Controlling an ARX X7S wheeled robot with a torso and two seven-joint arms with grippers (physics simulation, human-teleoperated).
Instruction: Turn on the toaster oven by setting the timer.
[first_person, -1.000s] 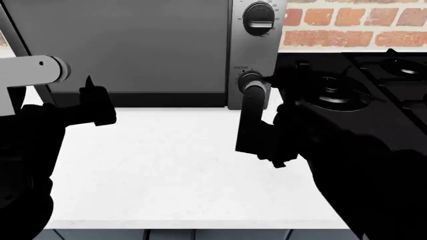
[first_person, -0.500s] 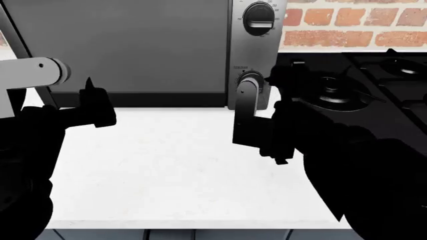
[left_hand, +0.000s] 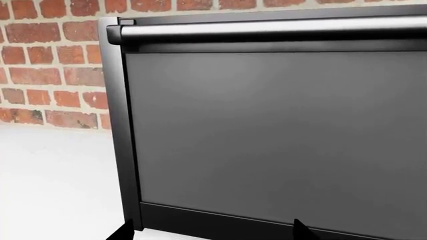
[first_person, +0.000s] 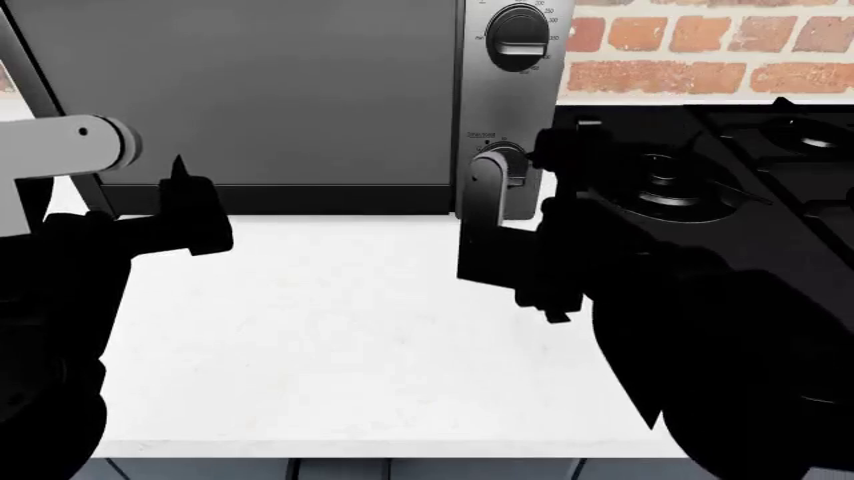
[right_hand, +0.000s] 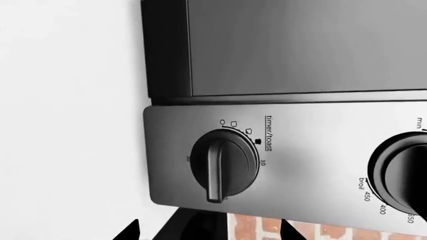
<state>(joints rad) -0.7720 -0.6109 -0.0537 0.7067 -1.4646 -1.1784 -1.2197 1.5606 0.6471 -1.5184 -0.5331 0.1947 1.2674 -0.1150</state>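
**Right gripper squared up to the timer**

Right gripper (first_person: 514, 170) hovers just before the timer (right_hand: 223, 162), fingers spread, gripping nothing. The dial sits at the toaster oven (first_person: 267, 100) panel's lower end, near the worktop, its bar lying across the panel. Left gripper (first_person: 187, 195), also spread, waits well apart.

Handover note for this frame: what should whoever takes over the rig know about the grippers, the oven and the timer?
Right gripper: at the timer, fingers apart, not clamped on it.
Left gripper: open and empty, facing the door of the toaster oven.
Timer is the lower dial on the silver panel, captioned timer/toast; the temperature dial is above it.
Whether the timer is set cannot be told.
Left: check that, and grip the bar and turn it only if it still needs setting.
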